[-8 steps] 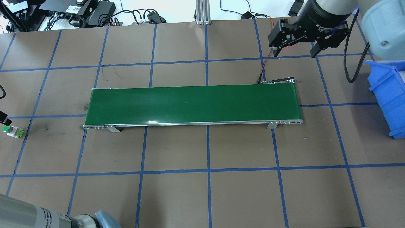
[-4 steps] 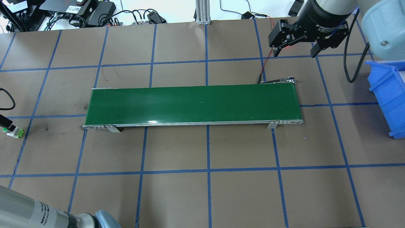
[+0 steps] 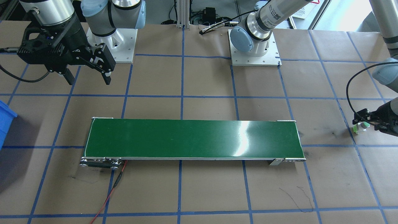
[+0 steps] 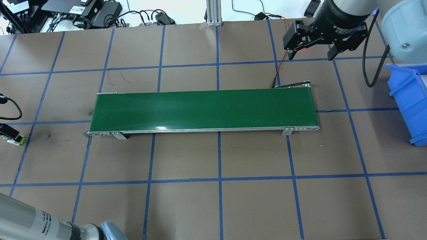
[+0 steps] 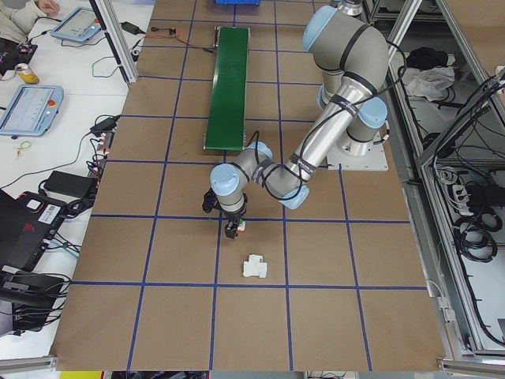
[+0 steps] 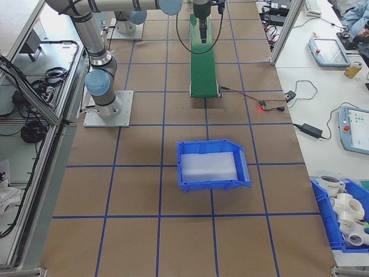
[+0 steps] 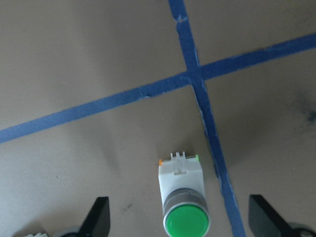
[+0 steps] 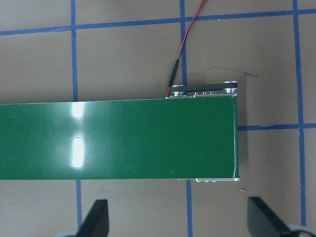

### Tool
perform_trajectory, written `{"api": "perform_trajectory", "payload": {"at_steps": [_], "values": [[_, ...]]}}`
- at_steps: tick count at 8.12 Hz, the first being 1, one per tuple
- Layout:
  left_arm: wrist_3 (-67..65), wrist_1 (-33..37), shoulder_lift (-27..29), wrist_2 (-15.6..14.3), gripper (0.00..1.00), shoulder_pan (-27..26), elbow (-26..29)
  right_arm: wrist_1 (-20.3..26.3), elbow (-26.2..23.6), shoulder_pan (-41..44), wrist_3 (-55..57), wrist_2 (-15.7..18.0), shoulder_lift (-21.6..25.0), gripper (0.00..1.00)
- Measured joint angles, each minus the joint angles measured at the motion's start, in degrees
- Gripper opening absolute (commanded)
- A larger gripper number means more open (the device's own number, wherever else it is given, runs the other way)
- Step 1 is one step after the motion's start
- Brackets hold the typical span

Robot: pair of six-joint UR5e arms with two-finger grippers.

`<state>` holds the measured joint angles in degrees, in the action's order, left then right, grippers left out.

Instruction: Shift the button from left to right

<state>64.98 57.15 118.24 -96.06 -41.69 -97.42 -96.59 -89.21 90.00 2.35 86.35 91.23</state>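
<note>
The button (image 7: 181,195) lies on its side on the brown table at the far left, its green cap toward the camera in the left wrist view. My left gripper (image 7: 178,210) is open and low over it, one finger (image 7: 100,217) on each side with gaps left. In the overhead view only the button's light-green body (image 4: 18,140) shows under a black finger (image 4: 10,130). My right gripper (image 4: 311,57) hangs open and empty above the table beyond the right end of the green conveyor belt (image 4: 203,110).
A blue bin (image 4: 408,100) stands on the right part of the table. A white circuit breaker (image 5: 254,268) lies near the button, farther toward the table's left end. A red wire (image 3: 108,193) runs from the conveyor's right end.
The left gripper has come down lower over the button, and its finger now covers the green cap in the overhead view. The right arm has stayed still.
</note>
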Motion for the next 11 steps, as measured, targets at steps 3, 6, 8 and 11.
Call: {"api": "perform_trajectory", "payload": {"at_steps": [3, 6, 8, 11], "values": [[0.0, 0.0, 0.1, 0.0, 0.96, 0.0, -1.4, 0.0, 0.0, 0.0, -0.1, 0.0, 0.0, 1.0], [0.1, 0.0, 0.1, 0.3, 0.04, 0.0, -1.5, 0.0, 0.0, 0.0, 0.0, 0.0, 0.0, 1.0], [1.0, 0.0, 0.1, 0.4, 0.0, 0.0, -1.4, 0.0, 0.0, 0.0, 0.0, 0.0, 0.0, 1.0], [2.6, 0.1, -0.2, 0.5, 0.0, 0.0, -1.1, 0.0, 0.0, 0.0, 0.0, 0.0, 0.0, 1.0]]}}
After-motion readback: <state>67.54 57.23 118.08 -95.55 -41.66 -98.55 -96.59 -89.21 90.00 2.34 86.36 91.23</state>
